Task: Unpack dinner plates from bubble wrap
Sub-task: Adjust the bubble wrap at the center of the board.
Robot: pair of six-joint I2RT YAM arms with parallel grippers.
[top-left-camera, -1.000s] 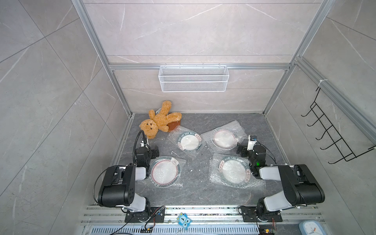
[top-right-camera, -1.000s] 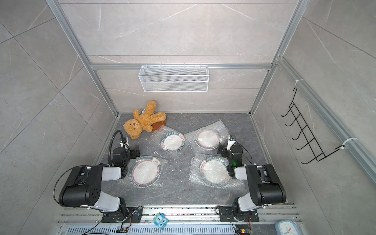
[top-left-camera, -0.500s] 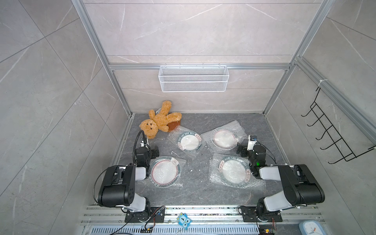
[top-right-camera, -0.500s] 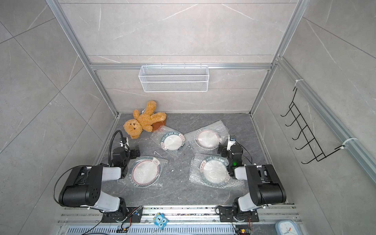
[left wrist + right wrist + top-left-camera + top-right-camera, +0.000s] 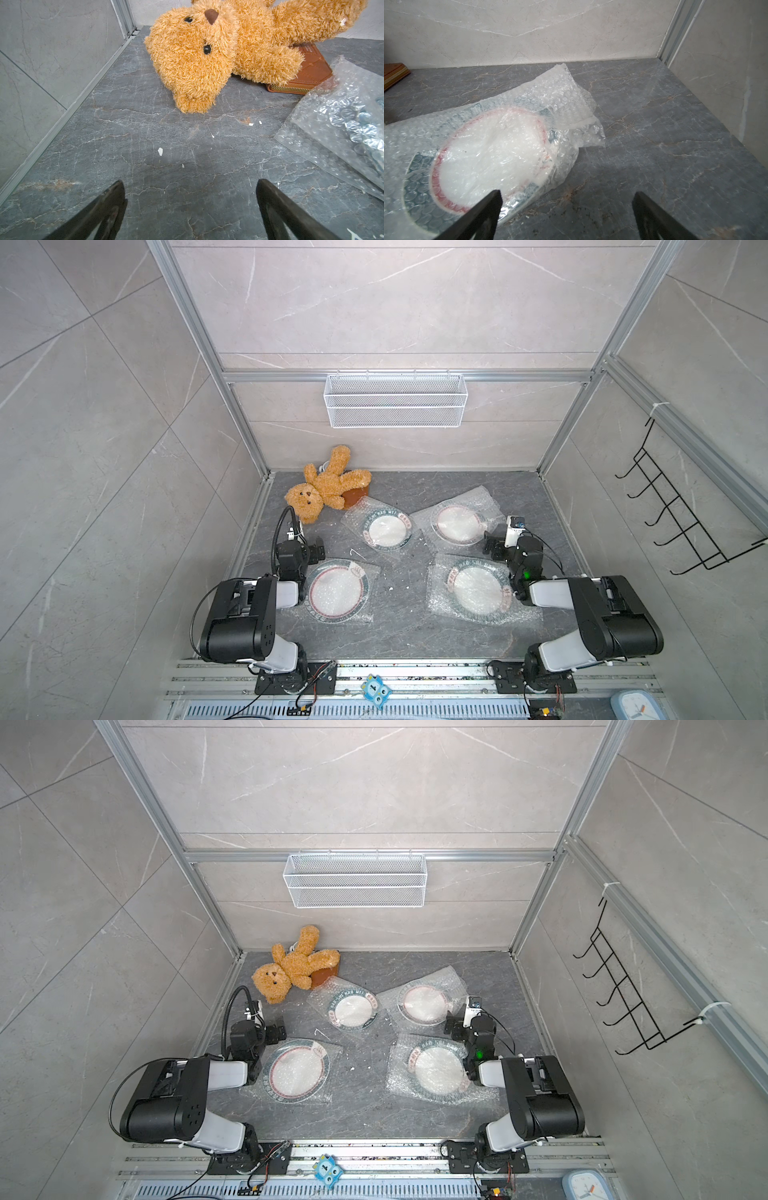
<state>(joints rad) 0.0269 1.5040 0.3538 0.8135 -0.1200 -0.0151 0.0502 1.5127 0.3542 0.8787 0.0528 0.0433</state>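
Four dinner plates (image 5: 389, 531) lie flat on the bench (image 5: 407, 630), each inside its own pouch of bubble wrap (image 5: 482, 499), at about 8, 11, 1 and 4 o'clock around the bench middle. I judge they are spread out so that each arm has two within reach and no plate sits on another. Nothing is unpacked yet. The left fingers (image 5: 112, 205) and right fingers (image 5: 488, 209) are spread wide and empty. The left ones hover low over bare stone between the 8 o'clock plate and the teddy bear (image 5: 328, 485) in the far 10 o'clock corner. The right ones are just beside the 1 o'clock pouch, probably ready to pinch its loose edge. The bubbles blur the rim lettering, and I cannot tell which side of any pouch is open. The arms cover part of the two near plates in both top views, and the brown wallet (image 5: 311, 72) is mostly hidden under the bear.
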